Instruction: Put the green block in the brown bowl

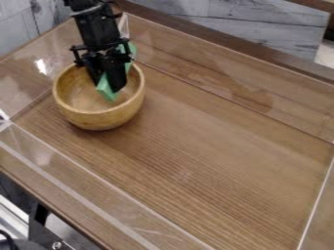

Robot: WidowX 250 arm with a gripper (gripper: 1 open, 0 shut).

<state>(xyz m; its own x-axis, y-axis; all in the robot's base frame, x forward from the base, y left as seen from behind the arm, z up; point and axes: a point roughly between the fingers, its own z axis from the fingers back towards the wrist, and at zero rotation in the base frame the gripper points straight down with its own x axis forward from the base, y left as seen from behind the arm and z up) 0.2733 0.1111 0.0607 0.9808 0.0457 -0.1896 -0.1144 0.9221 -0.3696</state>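
Nearest the camera, the dark frame (39, 229) beneath the table is seen at the lower left corner, below the table's edge. The wooden table (209, 146) fills most of the view, its grain running along its length, and it is bounded by a clear raised border (78, 200) whose near wall crosses the lower left. The broad middle and right of the tabletop are shown as bare wood with a soft sheen. Farther back on the left, the brown bowl (94, 115) is set upright on the table, round and thick-walled, with a lighter golden inside. Above its far half, the black gripper (105, 82) is reached down steeply into the bowl's opening from the arm (92, 21), which descends from the upper left. The green block (104, 88) is pinched between the dark fingers, with the jaws closed tightly on it; its lower end is seen inside the bowl, below the rim line, near the middle of the opening. Whether that end touches the bowl's floor cannot be told. A second patch of green is seen beside the gripper's upper part. Behind the table, a pale marbled wall (248, 24) is visible.
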